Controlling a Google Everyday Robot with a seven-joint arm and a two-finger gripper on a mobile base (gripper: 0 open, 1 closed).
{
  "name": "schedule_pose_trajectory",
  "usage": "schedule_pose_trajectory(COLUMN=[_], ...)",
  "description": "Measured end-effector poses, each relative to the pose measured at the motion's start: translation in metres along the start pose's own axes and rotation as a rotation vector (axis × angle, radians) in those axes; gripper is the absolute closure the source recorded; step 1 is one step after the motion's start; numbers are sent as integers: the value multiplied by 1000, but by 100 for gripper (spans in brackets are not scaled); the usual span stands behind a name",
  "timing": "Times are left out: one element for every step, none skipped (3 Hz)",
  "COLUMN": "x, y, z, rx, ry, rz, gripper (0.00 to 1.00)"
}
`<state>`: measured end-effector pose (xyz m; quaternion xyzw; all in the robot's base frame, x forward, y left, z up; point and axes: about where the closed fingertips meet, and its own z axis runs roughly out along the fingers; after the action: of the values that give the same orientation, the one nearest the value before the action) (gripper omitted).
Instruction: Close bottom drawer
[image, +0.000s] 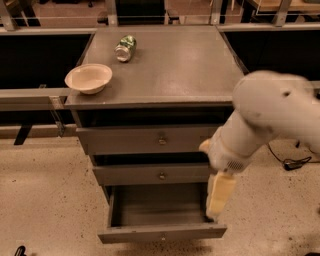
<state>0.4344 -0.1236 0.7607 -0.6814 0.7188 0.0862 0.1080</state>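
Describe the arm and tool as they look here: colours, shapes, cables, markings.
The arm is a smooth white shell, bulbous at the joint, narrowing to a rounded white wrist. It has one small dark dot, and no cables show on it. The tool is pale cream-yellow and blocky, tapering downward. It sits above the right side of the open bottom drawer.
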Motion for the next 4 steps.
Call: schedule_pose_trajectory(x=[9,11,4,10], y=[23,21,5,17], z=[39,39,85,166], rx=[-63,-75,-130,-205], ry=[17,0,-85,-189], rz=[-3,31,27,78], gripper=[0,0,0,0])
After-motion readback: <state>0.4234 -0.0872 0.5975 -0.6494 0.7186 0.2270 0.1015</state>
